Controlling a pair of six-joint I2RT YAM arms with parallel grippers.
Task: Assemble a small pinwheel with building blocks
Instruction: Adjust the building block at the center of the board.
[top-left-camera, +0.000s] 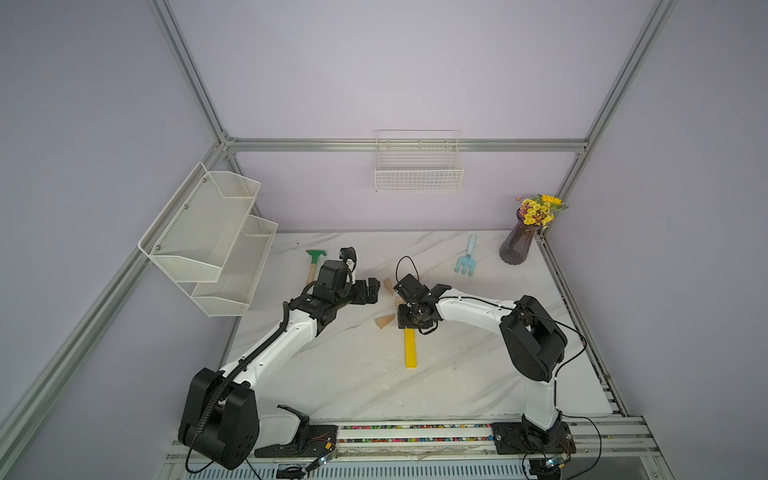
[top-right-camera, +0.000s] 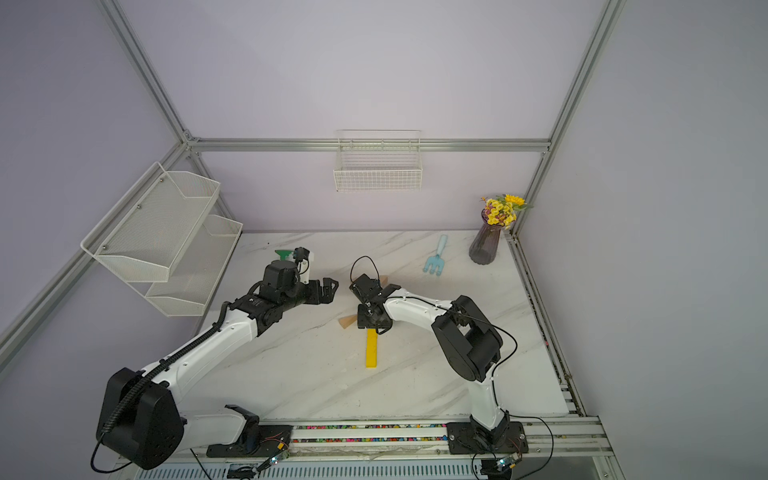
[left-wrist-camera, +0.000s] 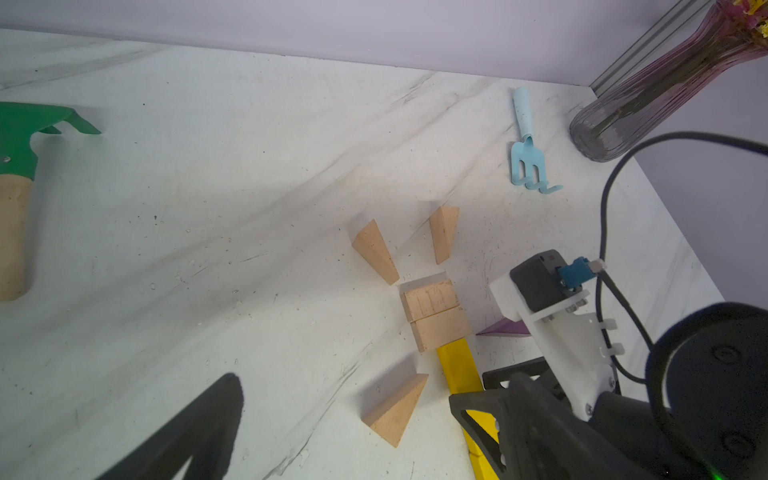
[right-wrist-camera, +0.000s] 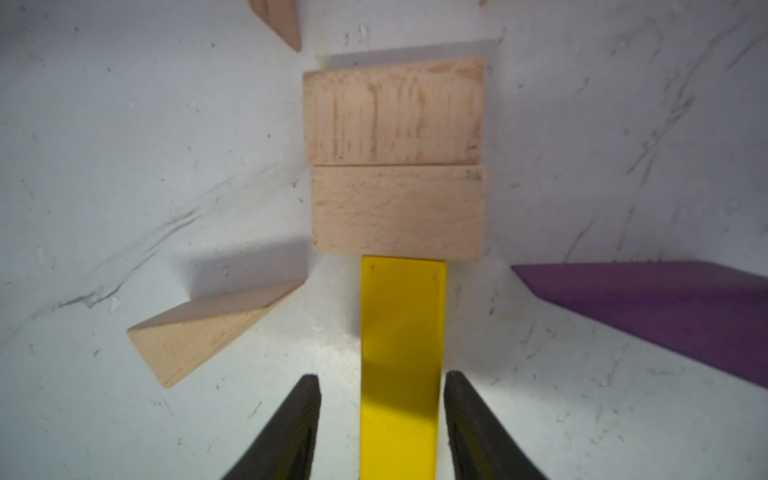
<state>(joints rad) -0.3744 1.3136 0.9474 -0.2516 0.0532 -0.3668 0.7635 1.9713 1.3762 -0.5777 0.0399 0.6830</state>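
The pinwheel lies flat mid-table. Its hub is two pale wood rectangular blocks (right-wrist-camera: 395, 112) (right-wrist-camera: 399, 212) set side by side. A yellow bar (right-wrist-camera: 401, 332) butts against the nearer block. A purple wedge (right-wrist-camera: 665, 307) lies to one side and a wood wedge (right-wrist-camera: 208, 328) to the other. Two more wood wedges (left-wrist-camera: 374, 249) (left-wrist-camera: 444, 232) sit beyond the hub. My right gripper (right-wrist-camera: 382, 376) straddles the yellow bar (top-left-camera: 410, 349), open, with a gap at one finger. My left gripper (top-left-camera: 372, 291) hovers wide open left of the blocks, holding nothing.
A green rake (top-left-camera: 313, 259) lies at the back left and a light blue fork (top-left-camera: 467, 255) at the back right. A vase of flowers (top-left-camera: 517, 245) stands in the far right corner. White mesh shelves (top-left-camera: 208, 237) hang on the left, a wire basket (top-left-camera: 417, 170) on the back wall.
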